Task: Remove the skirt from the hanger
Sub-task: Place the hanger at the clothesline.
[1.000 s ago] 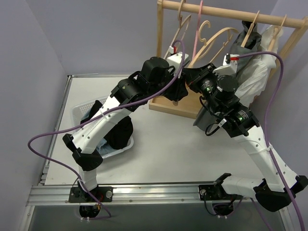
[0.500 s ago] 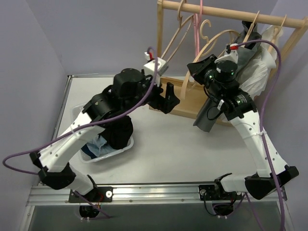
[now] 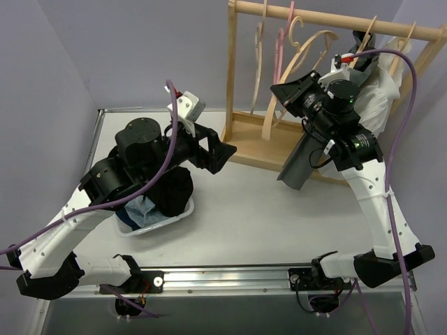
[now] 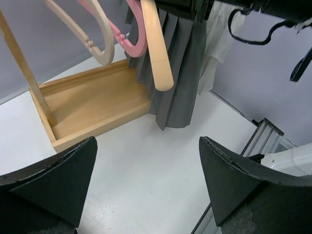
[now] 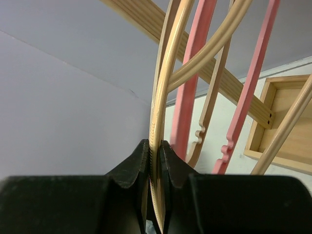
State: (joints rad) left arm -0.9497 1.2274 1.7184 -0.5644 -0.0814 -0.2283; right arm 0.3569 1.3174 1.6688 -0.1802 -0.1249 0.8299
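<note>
Right gripper (image 5: 155, 146) clamped on the pale-wood hanger (image 5: 158, 87), seemingly to hang it back on the rail, with the grey pleated skirt (image 4: 178, 68) hanging just below, hem beside the wooden rack base (image 4: 97, 105), and left gripper (image 4: 146, 156) spread wide, empty, near but apart, drawing back from the hanger.

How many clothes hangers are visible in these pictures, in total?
5. A left-end wooden hanger; a pink hanger beside it; a gripped wooden hanger in the right tool; two right-end wooden hangers, among the garments. Garments may hide others.
</note>
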